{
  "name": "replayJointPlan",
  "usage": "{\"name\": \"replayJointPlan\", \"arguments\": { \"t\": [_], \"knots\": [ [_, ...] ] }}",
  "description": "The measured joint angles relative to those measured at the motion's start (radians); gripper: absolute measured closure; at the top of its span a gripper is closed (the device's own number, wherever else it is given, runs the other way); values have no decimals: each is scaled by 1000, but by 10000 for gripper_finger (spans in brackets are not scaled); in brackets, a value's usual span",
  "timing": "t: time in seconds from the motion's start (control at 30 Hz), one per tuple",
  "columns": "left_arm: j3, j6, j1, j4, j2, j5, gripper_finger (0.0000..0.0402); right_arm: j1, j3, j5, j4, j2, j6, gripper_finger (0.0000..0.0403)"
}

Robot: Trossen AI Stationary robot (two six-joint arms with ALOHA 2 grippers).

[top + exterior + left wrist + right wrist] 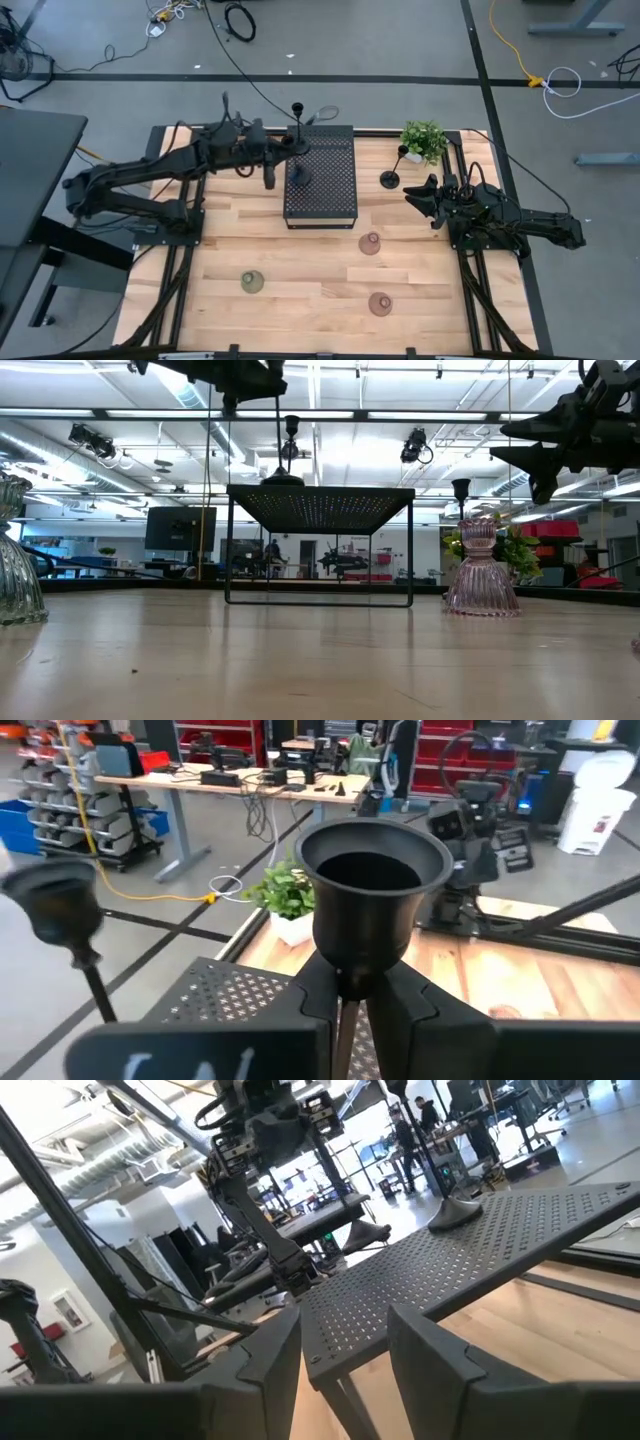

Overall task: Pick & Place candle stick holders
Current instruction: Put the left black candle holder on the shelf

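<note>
My left gripper point(296, 150) is over the black perforated block point(322, 190) and shut on a black thin-stemmed holder point(372, 885), whose round base point(303, 178) shows at the block's top. A second black holder point(298, 112) stands on the block's far left corner. A third point(391, 176) stands on the table by the plant. Two reddish-brown domes point(370, 243) point(380, 303) and an olive one point(251, 282) rest on the table nearer the front. My right gripper point(420, 195) is open and empty, right of the block. My left gripper pinches the holder's thin stem point(347, 1010) just under its cup point(372, 870) between its two fingers. The fingers come level from the table's left and lie across the stem. The holder stands upright. Whether its base point(283, 478) rests on the block or hangs just above it, I cannot tell.
A small green potted plant point(424, 140) stands at the far right corner. The block point(320, 510) stands raised on thin legs, with open space beneath it. The table's near half holds only the three domes.
</note>
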Motion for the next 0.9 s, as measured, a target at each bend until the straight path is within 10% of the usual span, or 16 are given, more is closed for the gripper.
{"name": "replayJointPlan", "arguments": {
  "t": [0.9],
  "knots": [
    [143,47,29,-170,153,-40,370,0,0,2,-16,0,-12,253]
  ]
}}
